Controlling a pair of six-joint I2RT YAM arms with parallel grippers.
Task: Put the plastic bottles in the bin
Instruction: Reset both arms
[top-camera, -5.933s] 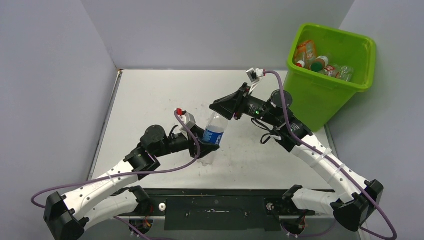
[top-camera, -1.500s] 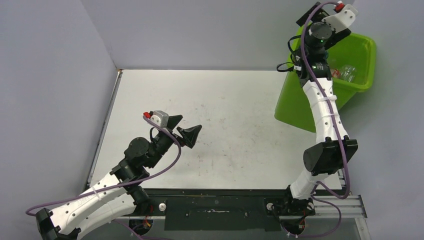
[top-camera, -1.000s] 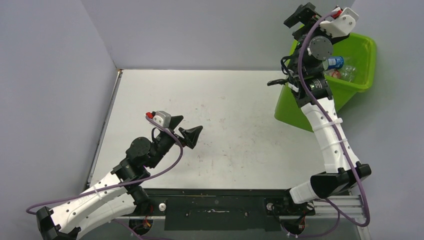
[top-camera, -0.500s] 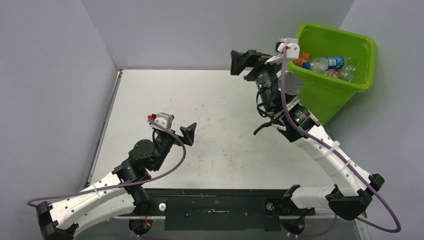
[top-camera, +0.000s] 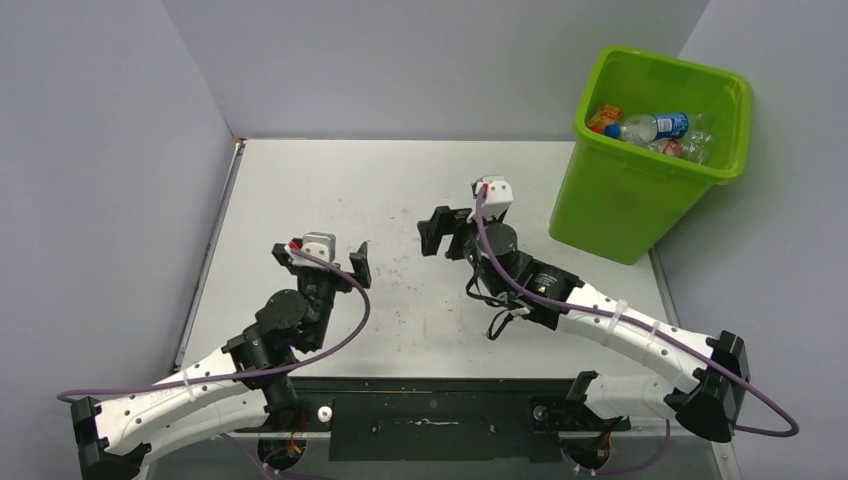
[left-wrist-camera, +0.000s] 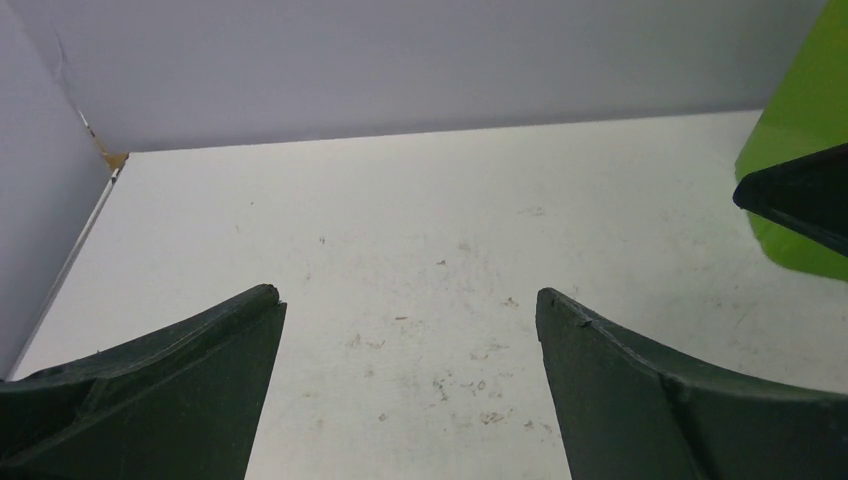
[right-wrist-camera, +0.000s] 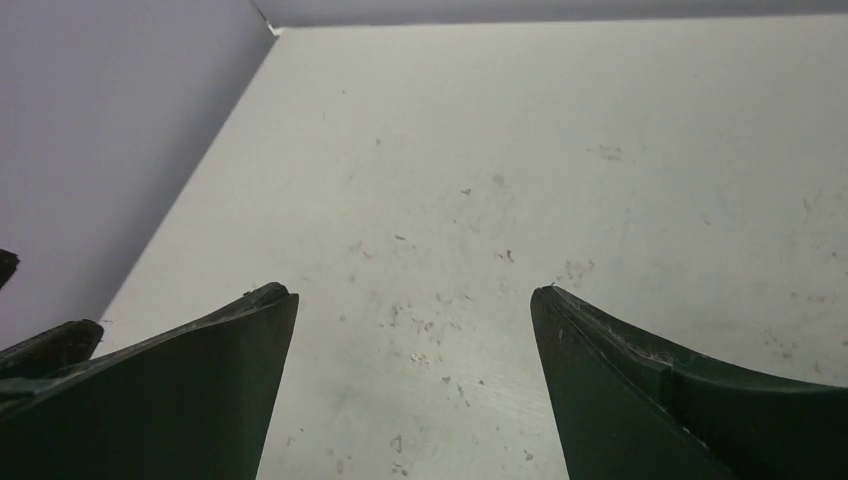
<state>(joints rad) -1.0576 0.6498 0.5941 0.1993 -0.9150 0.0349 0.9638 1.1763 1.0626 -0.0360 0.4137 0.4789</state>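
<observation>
left gripper: jaws apart, empty, over table
right gripper: jaws apart, empty, near left one
plastic bottles: visible ones inside bin, far right
risk: arms close mid-table; careless swing likely clashes fingers

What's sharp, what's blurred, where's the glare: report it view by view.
Top external: even, soft light, the bin is vivid without glare, and there is hardly any shadow on the table. Left wrist: table specks are crisp, and the dark tool fingers show little detail. Right wrist: the same, no blur.
</observation>
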